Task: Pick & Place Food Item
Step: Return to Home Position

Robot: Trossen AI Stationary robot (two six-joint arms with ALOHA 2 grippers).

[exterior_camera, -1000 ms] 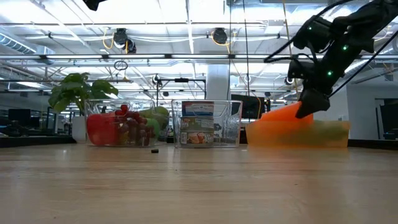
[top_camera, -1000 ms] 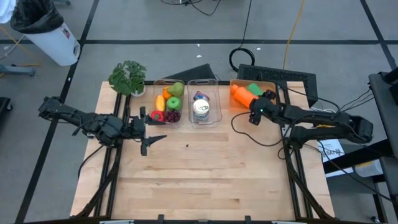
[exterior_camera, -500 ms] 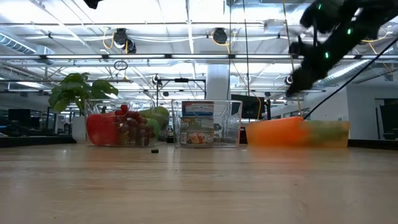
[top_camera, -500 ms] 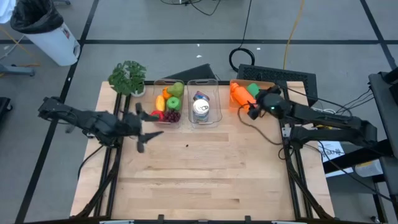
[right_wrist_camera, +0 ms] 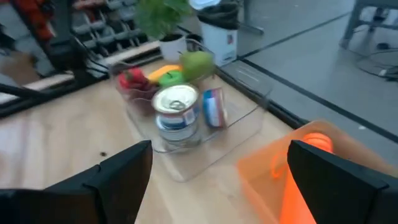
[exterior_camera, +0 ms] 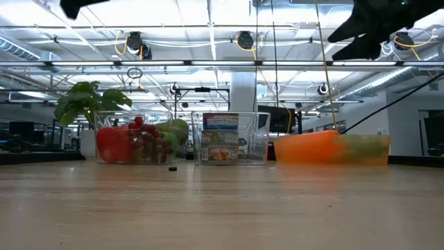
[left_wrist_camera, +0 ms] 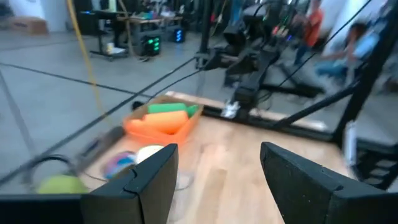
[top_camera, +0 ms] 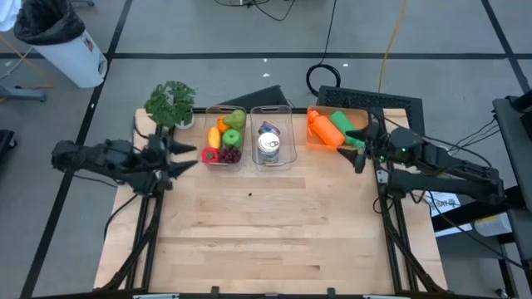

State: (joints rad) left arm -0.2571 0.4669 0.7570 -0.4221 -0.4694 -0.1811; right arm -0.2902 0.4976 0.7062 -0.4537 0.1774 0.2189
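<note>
An orange tray point(top_camera: 314, 110) at the table's far right holds an orange bottle point(top_camera: 321, 129) and a green one point(top_camera: 344, 126); both lie in the tray. My right gripper point(top_camera: 357, 151) hovers open and empty just right of the tray, high above the table point(exterior_camera: 368, 31); its wrist view looks past its fingers point(right_wrist_camera: 217, 152) at the clear bins. My left gripper point(top_camera: 183, 154) hovers open and empty near the left edge, beside the fruit bin point(top_camera: 224, 138). Its wrist view point(left_wrist_camera: 217, 155) looks across the table.
A clear bin point(top_camera: 273, 143) with a can point(right_wrist_camera: 176, 112) stands between the fruit bin and the tray. A potted plant point(top_camera: 170, 103) sits at the far left corner. A small dark speck point(top_camera: 248, 196) lies on the bare wood in the middle.
My right gripper has risen out of the orange tray, rolled, and drawn back toward the table's right edge; the bottles stay in the tray. My left gripper has pulled back toward the table's left and far side.
</note>
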